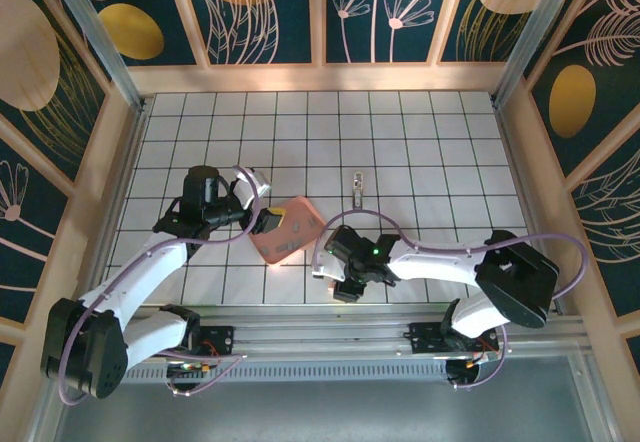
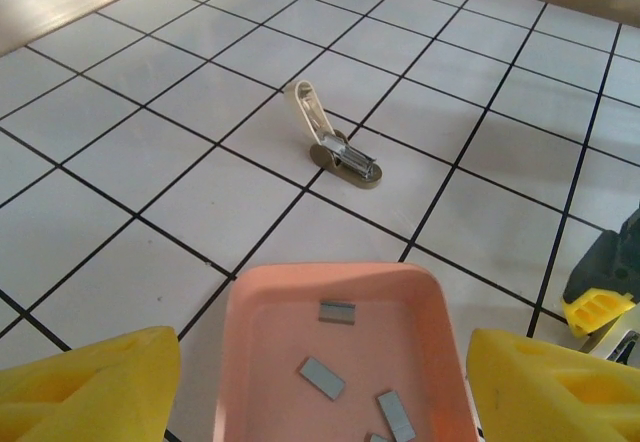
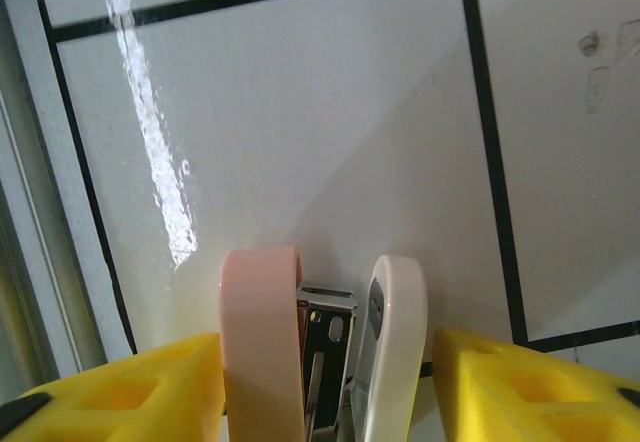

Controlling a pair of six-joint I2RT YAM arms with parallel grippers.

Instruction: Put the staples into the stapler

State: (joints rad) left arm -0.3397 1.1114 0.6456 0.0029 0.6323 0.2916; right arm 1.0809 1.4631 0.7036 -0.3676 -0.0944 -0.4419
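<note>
**Left wrist and right wrist views: two pincers, tray and stapler**

Left gripper [image 2: 320, 354]: the yellow fingers [image 2: 90, 387] stand wide apart, one at each side of the near end of the pink tray [image 2: 270, 332], not closed on it. Staples [image 2: 321, 377]: several short grey strips lie loose on the tray floor. Beyond the tray, on the white tiled table [image 2: 150, 162], a small cream-handled metal tool [image 2: 340, 154] rests with its handle tilted up. Right gripper [image 3: 325, 367]: the fingers [image 3: 520, 392] flank a stapler [image 3: 262, 342], its pink and white arms upright with the metal channel between them. They are closing but do not clamp it yet. Top external view: the tray sits between the two grippers, and the cream tool lies farther out.
</note>
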